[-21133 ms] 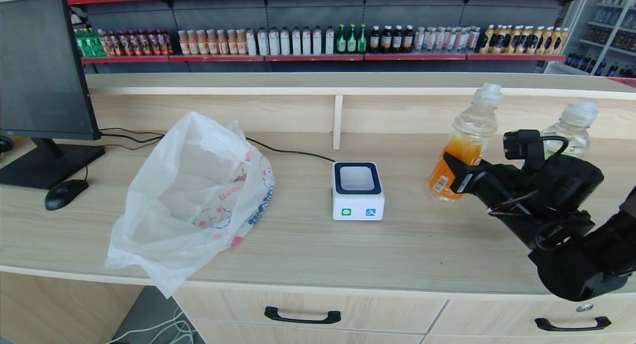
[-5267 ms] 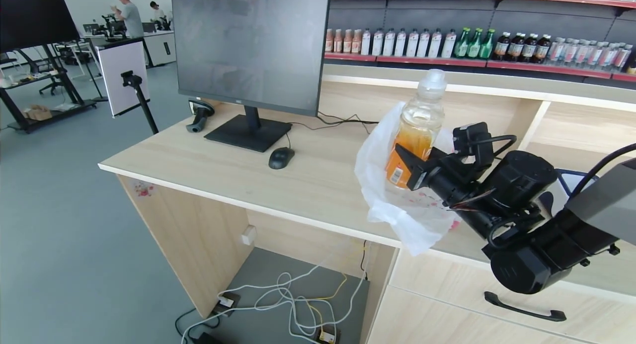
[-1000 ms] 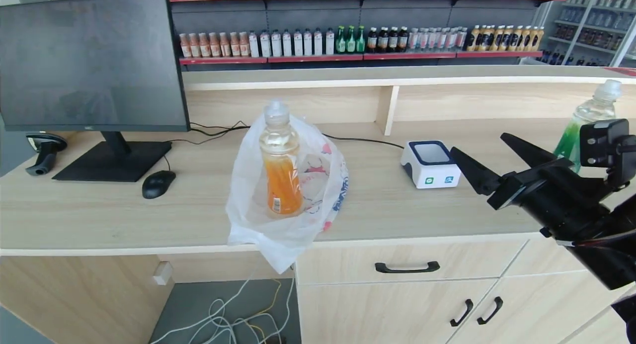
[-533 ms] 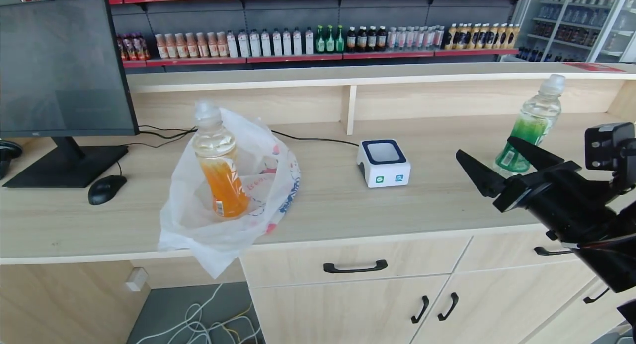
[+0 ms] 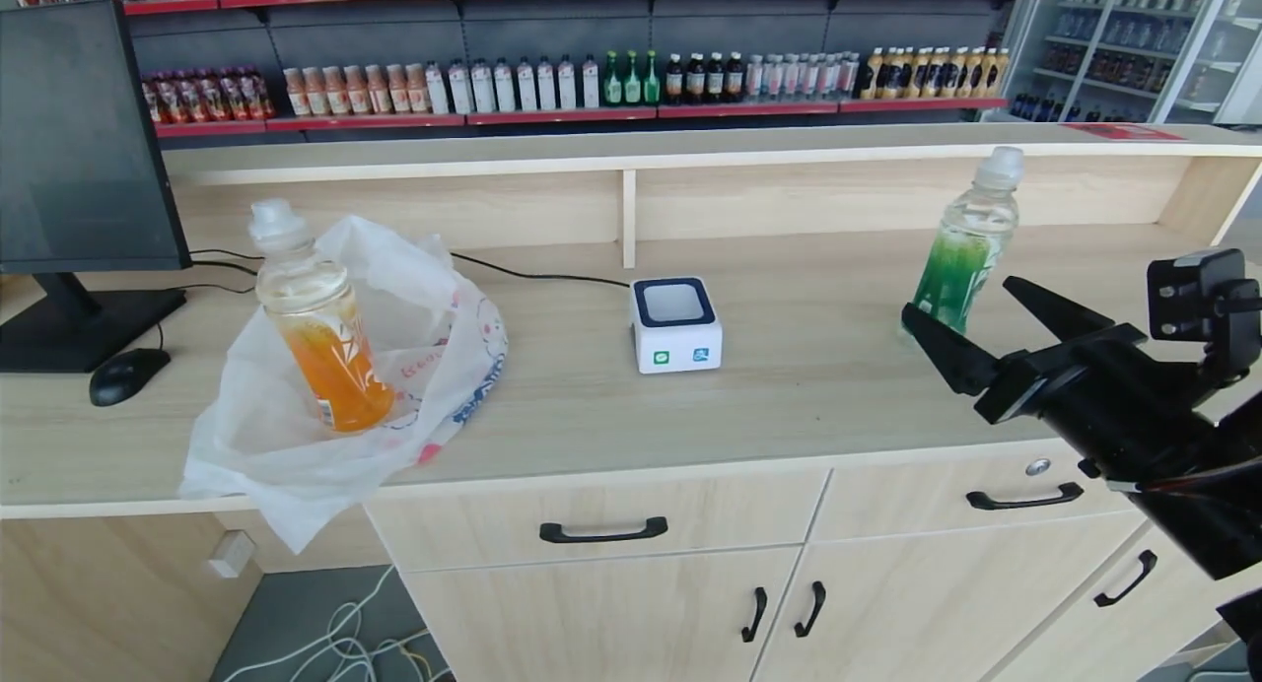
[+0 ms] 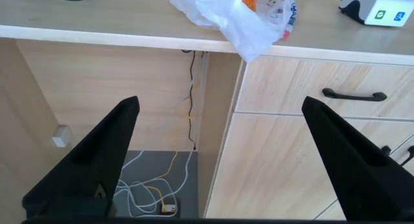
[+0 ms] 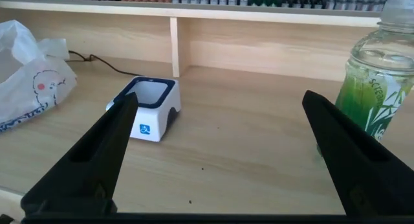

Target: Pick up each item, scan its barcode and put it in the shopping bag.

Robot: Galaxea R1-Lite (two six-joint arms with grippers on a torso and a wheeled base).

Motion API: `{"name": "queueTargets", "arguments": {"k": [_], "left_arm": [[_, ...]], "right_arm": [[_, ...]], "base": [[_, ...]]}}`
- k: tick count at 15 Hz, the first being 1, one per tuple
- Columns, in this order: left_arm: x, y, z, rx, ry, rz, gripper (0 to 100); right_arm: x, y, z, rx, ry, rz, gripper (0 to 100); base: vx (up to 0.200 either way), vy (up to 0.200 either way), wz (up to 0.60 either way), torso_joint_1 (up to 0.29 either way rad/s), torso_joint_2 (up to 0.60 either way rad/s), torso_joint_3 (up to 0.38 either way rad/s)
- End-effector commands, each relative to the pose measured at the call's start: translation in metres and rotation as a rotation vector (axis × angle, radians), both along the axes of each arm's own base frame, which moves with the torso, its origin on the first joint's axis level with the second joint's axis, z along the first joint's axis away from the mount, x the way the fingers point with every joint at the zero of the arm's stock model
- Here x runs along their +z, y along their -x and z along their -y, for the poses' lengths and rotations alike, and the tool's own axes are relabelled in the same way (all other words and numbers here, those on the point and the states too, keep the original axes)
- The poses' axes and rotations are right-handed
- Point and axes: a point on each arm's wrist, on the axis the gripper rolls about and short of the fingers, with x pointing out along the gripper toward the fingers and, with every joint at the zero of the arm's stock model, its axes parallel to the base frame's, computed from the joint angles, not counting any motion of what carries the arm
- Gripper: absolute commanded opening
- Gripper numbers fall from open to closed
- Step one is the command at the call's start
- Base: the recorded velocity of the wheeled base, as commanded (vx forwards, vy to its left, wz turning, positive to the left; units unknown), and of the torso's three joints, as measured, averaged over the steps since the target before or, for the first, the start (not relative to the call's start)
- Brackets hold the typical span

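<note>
As seen from the head, reckon the job about half done: orange bottle (image 5: 320,342) upright inside the shopping bag (image 5: 414,278), at the left of the desk (image 5: 789,396). Left to do, on that judgement: green bottle (image 5: 961,258), upright on the desk at the right, not yet lifted, scanned or bagged. Between bag and green bottle, well apart from both, find the white scanner (image 5: 675,324), window up. Right claw (image 5: 956,298) wide open and holding nothing, near the green bottle on the robot's side, apparently not touching it. Around all this: pale wood desk with a raised back ledge, drawers (image 5: 601,505) below, monitor (image 5: 79,140) and mouse (image 5: 128,375) at far left, shelves of drinks (image 5: 592,81) behind.

From the left wrist, see the left claw (image 6: 220,104) spread wide and empty, out before the desk front, a little above the level of its edge; shopping bag (image 6: 233,17) overhanging that edge, loose cables (image 6: 149,185) on the floor beneath.

From the right wrist, see the right claw (image 7: 218,98) gaping with nothing in it; green bottle (image 7: 372,101) just beyond one finger, scanner (image 7: 147,111) farther off past the other, a corner of the bag (image 7: 32,81) beyond that.
</note>
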Motion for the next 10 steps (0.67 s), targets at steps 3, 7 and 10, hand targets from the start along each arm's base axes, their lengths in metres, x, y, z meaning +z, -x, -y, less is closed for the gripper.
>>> {"name": "queueTargets", "arguments": {"k": [3, 7, 10], "left_arm": [[0.000, 0.000, 0.000, 0.001, -0.001, 0.000, 100], [0.000, 0.000, 0.000, 0.001, -0.001, -0.001, 100], [0.000, 0.000, 0.000, 0.001, -0.001, -0.001, 100]], "right_arm": [[-0.001, -0.001, 0.000, -0.001, 0.006, -0.004, 100], [-0.003, -0.001, 0.000, -0.003, 0.015, -0.007, 100], [-0.012, 0.006, 0.002, -0.008, 0.044, -0.043, 100]], "base": [[0.000, -0.200, 0.00, 0.004, 0.00, -0.001], [0.000, -0.200, 0.00, 0.002, 0.00, 0.005], [0.000, -0.200, 0.00, 0.004, 0.00, 0.002]]}}
